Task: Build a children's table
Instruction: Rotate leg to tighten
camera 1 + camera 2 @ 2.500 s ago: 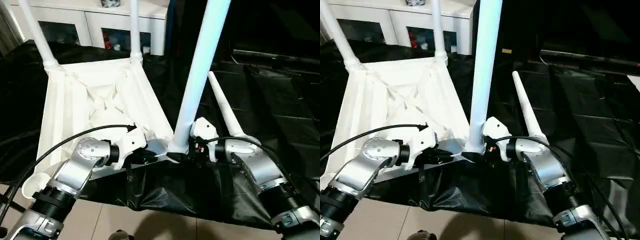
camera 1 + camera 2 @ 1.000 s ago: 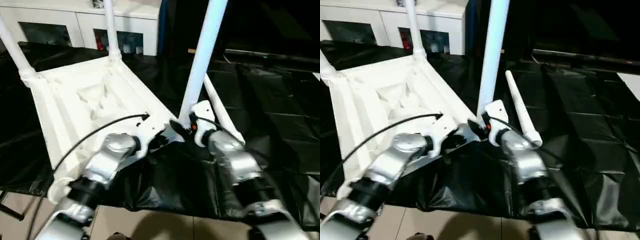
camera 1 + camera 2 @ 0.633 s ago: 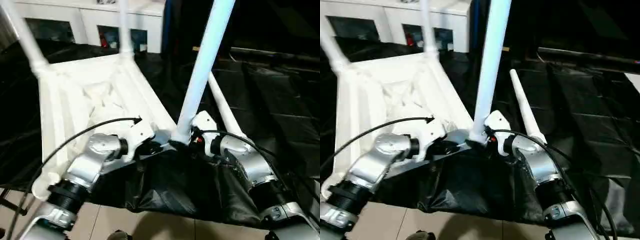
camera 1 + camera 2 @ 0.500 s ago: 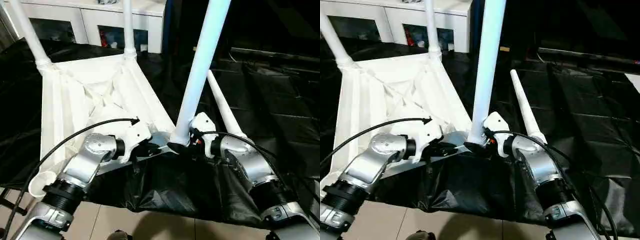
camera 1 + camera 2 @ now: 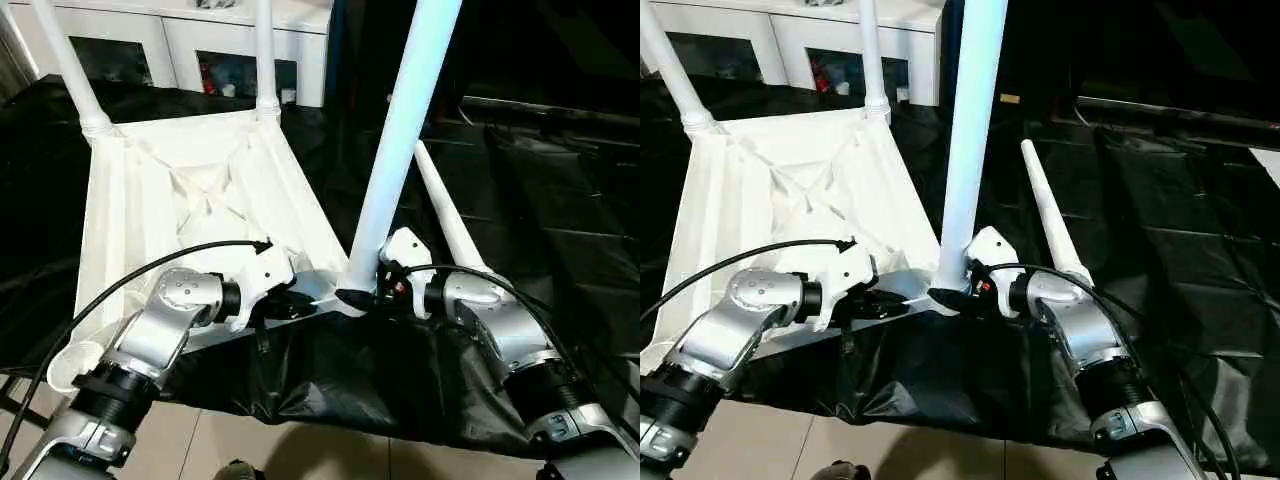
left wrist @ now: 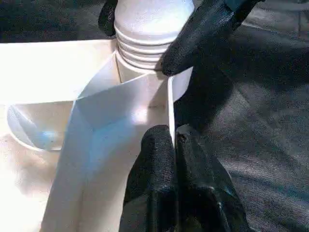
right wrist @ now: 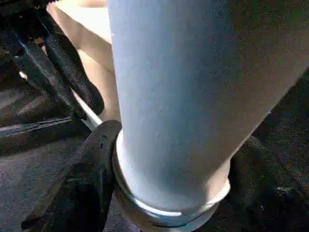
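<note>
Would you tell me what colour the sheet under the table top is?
The sheet is black, shown best in the left eye view.

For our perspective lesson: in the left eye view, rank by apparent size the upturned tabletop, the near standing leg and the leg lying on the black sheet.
1. Tabletop, largest.
2. Near standing leg; nearness to the camera enlarges it.
3. Lying leg, smallest, partly hidden.

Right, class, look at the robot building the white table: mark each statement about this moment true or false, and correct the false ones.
1. The table top lies with its ribbed underside facing up. True.
2. Three legs stand upright in corner sockets. True.
3. The spare leg is held in the left gripper. False: it lies on the black sheet; the left gripper is shut on the table top's rim.
4. The right gripper sits around the base of the nearest leg. True.
5. The cabinet stands on the table top. False: it stands behind it.
</note>
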`<state>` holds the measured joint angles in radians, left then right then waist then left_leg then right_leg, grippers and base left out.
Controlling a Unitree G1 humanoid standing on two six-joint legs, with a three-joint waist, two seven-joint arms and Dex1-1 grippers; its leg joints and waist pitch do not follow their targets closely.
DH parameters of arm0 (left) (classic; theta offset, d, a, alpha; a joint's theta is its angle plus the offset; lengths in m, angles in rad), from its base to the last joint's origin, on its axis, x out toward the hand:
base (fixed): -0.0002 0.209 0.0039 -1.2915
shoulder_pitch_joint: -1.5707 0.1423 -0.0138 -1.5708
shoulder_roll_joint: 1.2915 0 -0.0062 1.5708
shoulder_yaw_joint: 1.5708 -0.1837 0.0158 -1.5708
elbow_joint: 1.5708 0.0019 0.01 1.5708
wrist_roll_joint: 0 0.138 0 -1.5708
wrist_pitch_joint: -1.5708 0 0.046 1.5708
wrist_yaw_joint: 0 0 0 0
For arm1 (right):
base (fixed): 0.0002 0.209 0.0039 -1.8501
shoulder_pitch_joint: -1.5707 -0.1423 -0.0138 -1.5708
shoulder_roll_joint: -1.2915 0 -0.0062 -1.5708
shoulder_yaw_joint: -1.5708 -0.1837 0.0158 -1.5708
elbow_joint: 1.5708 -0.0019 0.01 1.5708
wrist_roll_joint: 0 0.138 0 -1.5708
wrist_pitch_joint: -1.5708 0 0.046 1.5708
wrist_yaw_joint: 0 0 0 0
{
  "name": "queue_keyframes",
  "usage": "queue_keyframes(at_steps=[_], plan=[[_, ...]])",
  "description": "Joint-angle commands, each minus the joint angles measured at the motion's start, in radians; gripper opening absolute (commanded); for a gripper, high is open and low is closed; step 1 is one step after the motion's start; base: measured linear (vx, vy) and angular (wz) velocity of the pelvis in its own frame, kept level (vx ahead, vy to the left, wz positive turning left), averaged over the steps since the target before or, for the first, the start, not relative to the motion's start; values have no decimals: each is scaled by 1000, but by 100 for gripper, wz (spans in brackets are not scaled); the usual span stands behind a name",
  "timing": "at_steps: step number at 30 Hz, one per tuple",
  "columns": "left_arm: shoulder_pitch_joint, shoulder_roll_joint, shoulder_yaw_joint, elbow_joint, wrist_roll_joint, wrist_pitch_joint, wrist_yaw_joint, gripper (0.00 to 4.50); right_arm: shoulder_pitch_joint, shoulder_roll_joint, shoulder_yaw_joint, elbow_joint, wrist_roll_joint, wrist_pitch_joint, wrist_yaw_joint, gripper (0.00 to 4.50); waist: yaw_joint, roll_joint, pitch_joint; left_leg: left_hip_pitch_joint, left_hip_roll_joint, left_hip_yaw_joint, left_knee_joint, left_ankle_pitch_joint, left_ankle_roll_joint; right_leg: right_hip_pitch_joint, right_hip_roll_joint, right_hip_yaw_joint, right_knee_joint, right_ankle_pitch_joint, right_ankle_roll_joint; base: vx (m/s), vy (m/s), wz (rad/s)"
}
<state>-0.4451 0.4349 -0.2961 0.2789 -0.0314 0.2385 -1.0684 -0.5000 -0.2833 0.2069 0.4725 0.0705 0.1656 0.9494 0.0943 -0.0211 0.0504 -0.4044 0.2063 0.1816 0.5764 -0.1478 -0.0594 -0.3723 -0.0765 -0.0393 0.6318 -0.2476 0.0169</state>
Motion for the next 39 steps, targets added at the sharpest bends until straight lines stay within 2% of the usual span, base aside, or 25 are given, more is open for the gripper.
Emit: queue_keyframes(at_steps=[1,4,6,8,9,10,12,14,15,17,20,21,23,25,27,30,31,34,37,39], plan=[[2,-8,-22,-38,-23,-13,-38,0,15,-9,6,-32,19,3,25,275,-3,-6,-70,36,25,-1,-50,-90,53,33,-51,31,-53,142,-245,0,0,0],[2,-20,-22,-26,-13,5,-12,0,26,4,1,-28,30,9,18,275,-2,-6,-70,37,25,-1,-50,-89,55,33,-53,31,-53,141,-245,0,0,0],[-15,-54,-17,4,15,20,61,0,23,35,-14,-8,24,15,-44,275,-3,-7,-68,38,26,-1,-52,-102,50,31,-52,31,-55,120,-244,0,0,0],[-42,-116,-2,43,39,48,171,0,12,93,-45,30,8,7,-173,274,-5,-6,-66,39,28,-1,-55,-133,35,29,-55,32,-59,72,-242,0,0,0],[-42,-116,-2,43,39,48,171,0,12,93,-45,30,8,7,-173,274,-8,-6,-64,42,27,0,-58,-155,16,24,-55,33,-65,28,-240,0,0,0],[-76,-193,11,84,54,83,286,0,-5,186,-113,70,22,38,-360,274,-12,-10,-62,42,27,1,-61,-173,-3,24,-58,35,-67,-14,-236,0,0,0],[-98,-243,16,107,58,112,344,0,-14,238,-144,89,29,50,-461,274,-11,-9,-64,44,27,-3,-63,-188,-24,24,-60,35,-71,-68,-221,0,0,0],[-121,-298,21,138,67,128,412,0,-24,287,-149,112,19,41,-544,274,-12,-8,-64,43,26,-2,-62,-193,-29,22,-59,36,-75,-67,-208,0,0,0],[-135,-334,15,160,78,130,453,0,-37,324,-136,125,0,25,-598,274,-9,-2,-66,43,24,-2,-60,-185,-28,22,-59,37,-74,-51,-201,0,0,0],[-136,-339,11,164,82,128,456,0,-40,332,-131,126,-4,19,-604,274,-10,-5,-68,40,23,-3,-60,-168,-25,25,-56,36,-73,-16,-191,0,0,0],[-139,-349,-6,176,110,108,451,0,-51,360,-127,134,-25,-10,-610,274,-10,-3,-69,36,21,-3,-58,-138,-7,28,-54,34,-68,50,-187,0,0,0],[-139,-346,-9,175,114,101,445,0,-52,361,-131,133,-22,-12,-600,330,-9,-3,-69,37,22,-3,-58,-143,-2,28,-55,34,-68,50,-186,0,0,0],[-129,-326,-12,154,104,81,406,0,-47,342,-142,118,3,-4,-558,344,-9,-2,-68,38,22,-3,-59,-157,0,27,-54,34,-70,38,-186,0,0,0],[-114,-297,-11,123,87,74,357,0,-38,296,-126,97,-1,-12,-502,364,-9,-2,-66,37,24,-4,-61,-186,-1,26,-55,34,-74,1,-185,0,0,0],[-105,-272,-13,108,81,45,321,0,-31,261,-113,87,-9,-21,-461,388,-8,-3,-66,35,24,-4,-60,-180,-2,29,-56,34,-74,8,-185,0,0,0],[-93,-252,-13,91,71,35,282,0,-24,228,-105,75,-11,-31,-411,392,-7,-4,-69,34,23,-3,-57,-147,11,32,-56,33,-68,52,-195,0,0,0],[-87,-240,-12,83,68,28,263,0,-19,209,-100,67,-9,-33,-378,392,-8,0,-68,35,23,-2,-56,-138,17,28,-55,34,-67,66,-202,0,0,0],[-59,-187,-16,39,34,-3,154,0,5,122,-74,21,13,-36,-214,392,-6,-2,-69,33,24,-3,-54,-127,31,32,-53,33,-64,93,-207,0,0,0],[-47,-144,-22,21,21,-18,85,0,20,67,-59,-15,28,-33,-101,392,-3,-1,-67,36,25,-1,-54,-141,44,29,-53,33,-65,80,-219,0,0,0],[-44,-127,-24,22,19,-24,66,0,24,49,-52,-28,33,-30,-64,365,-2,0,-66,38,27,-2,-56,-159,39,27,-53,33,-67,55,-221,0,0,0]])
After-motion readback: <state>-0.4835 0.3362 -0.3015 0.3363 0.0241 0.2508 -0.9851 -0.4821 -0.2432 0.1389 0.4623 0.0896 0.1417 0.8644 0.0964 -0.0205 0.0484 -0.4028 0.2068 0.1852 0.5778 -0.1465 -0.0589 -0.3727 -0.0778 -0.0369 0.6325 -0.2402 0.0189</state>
